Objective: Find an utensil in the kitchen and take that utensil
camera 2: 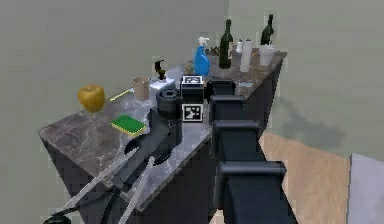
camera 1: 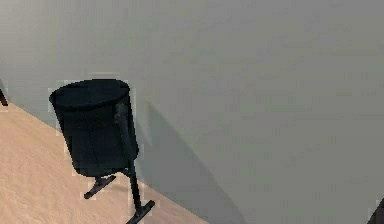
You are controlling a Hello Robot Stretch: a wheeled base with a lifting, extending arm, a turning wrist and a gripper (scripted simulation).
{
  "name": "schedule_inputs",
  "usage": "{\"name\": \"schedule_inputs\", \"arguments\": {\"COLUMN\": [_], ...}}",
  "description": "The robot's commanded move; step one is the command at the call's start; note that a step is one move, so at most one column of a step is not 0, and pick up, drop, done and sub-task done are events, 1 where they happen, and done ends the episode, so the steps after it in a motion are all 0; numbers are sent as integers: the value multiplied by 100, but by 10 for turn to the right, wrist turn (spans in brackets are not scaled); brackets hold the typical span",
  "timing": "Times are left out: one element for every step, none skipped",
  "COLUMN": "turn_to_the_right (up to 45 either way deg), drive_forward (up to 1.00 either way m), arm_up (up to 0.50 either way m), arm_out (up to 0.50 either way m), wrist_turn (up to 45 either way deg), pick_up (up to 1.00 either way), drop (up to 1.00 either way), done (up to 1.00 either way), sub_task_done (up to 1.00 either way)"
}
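Observation:
In the arm side view a dark stone counter (camera 2: 75, 135) carries several small things. A thin pale stick-like thing (camera 2: 122, 95) lies near the far edge, between a yellow round fruit (camera 2: 91, 97) and a cup (camera 2: 140, 87). A green sponge (camera 2: 128, 125) lies just left of the gripper's dark body. The arm (camera 2: 240, 150) rises from the bottom edge. Its gripper (camera 2: 88, 210) points down and left past the counter's near edge. I cannot tell whether it holds anything.
Farther along the counter stand a soap dispenser (camera 2: 158, 70), a blue spray bottle (camera 2: 201, 57), a white shaker (camera 2: 246, 55) and two dark bottles (camera 2: 226, 45). In the forward view a dark bin (camera 1: 95, 125) on a stand is close to a grey wall (camera 1: 260, 90), on wooden floor.

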Motion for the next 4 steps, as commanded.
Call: {"name": "schedule_inputs", "arguments": {"turn_to_the_right": [0,0,0,0], "drive_forward": [0,0,0,0], "arm_up": [0,0,0,-14], "arm_out": [0,0,0,0], "wrist_turn": [450,450,120,0], "pick_up": [0,0,0,0], "drop": [0,0,0,0], "done": [0,0,0,0], "sub_task_done": [0,0,0,0]}}
